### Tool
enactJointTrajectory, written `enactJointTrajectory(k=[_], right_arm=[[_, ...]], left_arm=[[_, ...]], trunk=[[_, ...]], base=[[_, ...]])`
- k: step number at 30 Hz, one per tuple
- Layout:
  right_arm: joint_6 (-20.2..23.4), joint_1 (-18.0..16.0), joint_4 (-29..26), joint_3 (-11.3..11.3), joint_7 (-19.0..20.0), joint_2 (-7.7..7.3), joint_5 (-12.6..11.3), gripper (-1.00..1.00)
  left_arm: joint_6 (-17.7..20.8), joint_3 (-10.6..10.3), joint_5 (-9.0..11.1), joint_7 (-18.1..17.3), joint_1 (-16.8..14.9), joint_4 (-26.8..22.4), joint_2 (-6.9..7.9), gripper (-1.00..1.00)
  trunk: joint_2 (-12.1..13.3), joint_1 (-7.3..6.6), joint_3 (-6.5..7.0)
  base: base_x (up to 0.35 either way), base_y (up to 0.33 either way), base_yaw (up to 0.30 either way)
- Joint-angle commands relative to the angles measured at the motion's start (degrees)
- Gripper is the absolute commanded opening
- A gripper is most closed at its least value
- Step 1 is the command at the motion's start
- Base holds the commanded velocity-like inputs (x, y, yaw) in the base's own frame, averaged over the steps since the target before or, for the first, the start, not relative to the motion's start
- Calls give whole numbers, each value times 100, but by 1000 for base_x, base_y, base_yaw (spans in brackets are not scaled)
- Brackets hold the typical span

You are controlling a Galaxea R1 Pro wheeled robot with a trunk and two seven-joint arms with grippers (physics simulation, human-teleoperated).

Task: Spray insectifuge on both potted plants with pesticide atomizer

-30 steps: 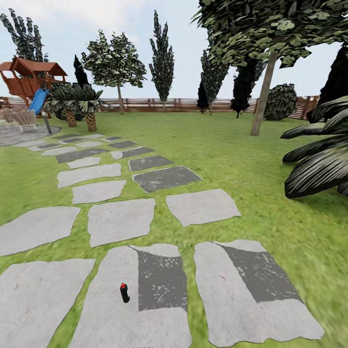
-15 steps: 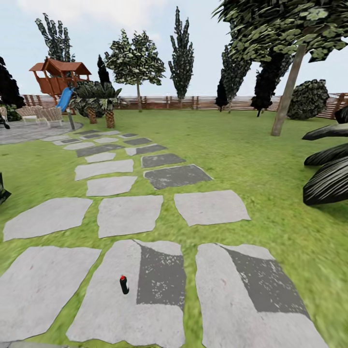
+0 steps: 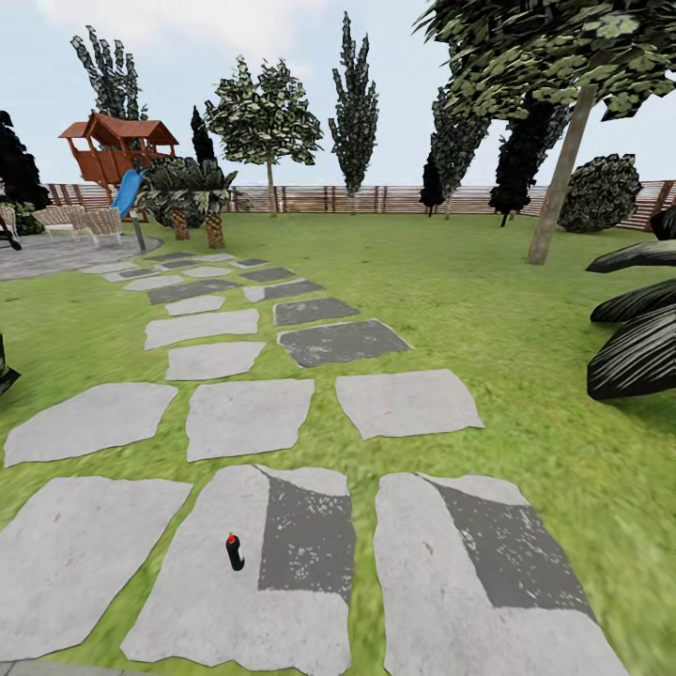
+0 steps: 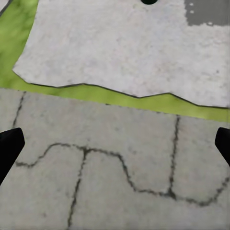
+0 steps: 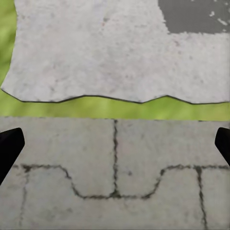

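The pesticide atomizer (image 3: 234, 553), a small black bottle with a red cap, stands upright on a pale stepping stone (image 3: 188, 582) in the lawn, low and left of centre in the head view. The two potted plants are out of view but for a dark bit of one at the head view's far left edge. In the left wrist view my left gripper (image 4: 115, 148) is open over cracked grey paving, its black fingertips (image 4: 9, 149) at the picture's sides and nothing between them. My right gripper (image 5: 115, 146) is open in the same way above similar paving, with its fingertips (image 5: 9, 146) far apart.
A stepping-stone path (image 3: 249, 418) runs across the grass to a round grey patio (image 3: 47, 255) with woven chairs (image 3: 80, 222) at the far left. A palm (image 3: 212, 202), a playhouse with a slide (image 3: 117, 150), a wooden fence (image 3: 376, 199) and trees stand behind. Big dark leaves (image 3: 638, 343) reach in from the right.
The whole picture has shifted to the right, so the camera has turned left, bringing the patio and chairs further into view. The atomizer still stands on the same stone.
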Motion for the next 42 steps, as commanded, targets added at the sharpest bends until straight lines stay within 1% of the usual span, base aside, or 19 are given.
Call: enactJointTrajectory(k=[1, 7, 11, 17, 21, 25, 27, 33, 37, 38, 42], right_arm=[[-14, -1, 0, -4, -2, 0, 1, 100], [-14, -1, 2, 2, 4, 11, 1, 100], [-14, -1, 3, 5, 4, 22, 1, 100], [-14, -1, 3, 6, -3, 33, 1, 100], [-14, -1, 14, -1, -3, 35, -3, 100], [-14, -1, 13, -3, -3, 43, -19, 100], [-14, -1, 24, -2, -2, 43, -6, 100], [-97, -1, 12, -16, 1, 8, 1, 100], [-353, -1, 27, -7, -1, -8, 10, 100], [-462, -1, 31, -2, -3, -6, 10, 100], [-467, -1, -10, -6, -3, 16, 0, 100]], left_arm=[[-19, 11, 5, 1, -3, 5, -1, 100], [-20, 18, 5, 9, 0, 3, 6, 100], [-20, 19, 5, 9, 1, 5, 7, 100], [-20, 20, 8, 10, 2, 3, 8, 100], [-20, 35, 14, 17, 5, 10, 49, 100], [-20, 37, 13, 18, 6, 5, 59, 100], [-20, 73, 15, 18, 4, 2, 64, 100], [-23, 381, 1, 2, -3, -40, 77, 100], [-22, 436, -8, -12, -3, -68, 45, 100], [-20, 479, 3, -4, -3, -93, 51, 100], [-5, 431, -47, 16, -23, -101, 49, 100]], trunk=[[-2, -1, -5], [-2, -1, -5], [-2, -1, -5], [-2, -1, -5], [-2, -1, -5], [-2, -1, -5], [-2, -1, -5], [-2, -1, -5], [-2, -1, -5], [-2, -1, -5], [-2, -1, -5]], base=[[0, 0, 0], [2, 0, 0], [157, -41, 74], [271, -113, 245], [267, -166, 277], [259, -171, 277], [241, -189, 256], [177, -217, 85], [151, -234, 8], [77, -123, 0], [27, -43, 0]])
